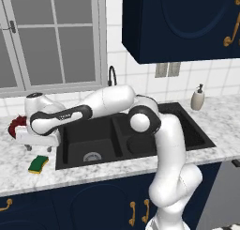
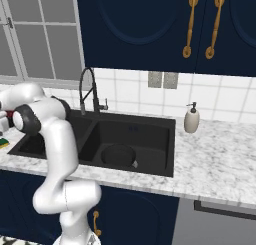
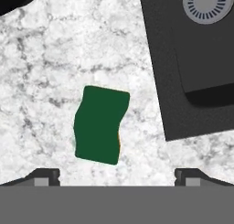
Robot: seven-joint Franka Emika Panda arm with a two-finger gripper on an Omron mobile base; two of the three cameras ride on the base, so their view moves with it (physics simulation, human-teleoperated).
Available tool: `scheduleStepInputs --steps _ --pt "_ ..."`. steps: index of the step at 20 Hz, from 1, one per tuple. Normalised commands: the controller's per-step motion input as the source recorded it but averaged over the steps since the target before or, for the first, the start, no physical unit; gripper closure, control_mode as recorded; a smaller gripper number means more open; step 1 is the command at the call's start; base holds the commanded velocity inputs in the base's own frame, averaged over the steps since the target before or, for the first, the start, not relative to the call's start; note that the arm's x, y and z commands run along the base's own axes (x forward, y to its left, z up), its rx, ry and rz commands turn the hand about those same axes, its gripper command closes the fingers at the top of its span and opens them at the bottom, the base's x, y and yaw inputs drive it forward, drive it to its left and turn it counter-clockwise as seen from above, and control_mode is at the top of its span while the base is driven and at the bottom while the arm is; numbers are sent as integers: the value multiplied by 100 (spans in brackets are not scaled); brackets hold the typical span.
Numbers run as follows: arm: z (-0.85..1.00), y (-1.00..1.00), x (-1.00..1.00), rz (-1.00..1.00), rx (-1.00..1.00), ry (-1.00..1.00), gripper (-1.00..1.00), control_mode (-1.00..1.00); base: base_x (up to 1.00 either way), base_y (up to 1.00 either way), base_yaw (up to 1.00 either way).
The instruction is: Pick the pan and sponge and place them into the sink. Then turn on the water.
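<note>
The sponge, green scrub side up, lies on the marble counter left of the sink; it also shows as a small yellow-green block. My gripper hovers straight above it, open, with the fingertips set wide on either side and not touching it. From the left base camera the gripper hangs just above the sponge. The round black pan lies in the right basin, partly hidden by my arm. No water runs from the arched faucet.
A dark bowl of red fruit stands on the counter just behind my hand. The left basin's silver drain lies near the sink edge. A soap dispenser stands right of the sink. Blue cabinets hang overhead.
</note>
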Motion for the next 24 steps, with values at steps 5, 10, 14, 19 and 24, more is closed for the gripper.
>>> scheduleStepInputs --steps 5,10,14,19,24 --pt "-43 0 4 0 -6 1 -100 -100 0 0 0" --pt "-44 0 6 0 -5 0 -100 -100 0 0 0" --pt "-30 0 14 -2 -2 0 -100 -100 0 0 0" --pt "-21 0 4 -1 0 0 -100 -100 0 0 0" --pt "-24 0 0 -5 0 0 -100 -100 0 0 0"
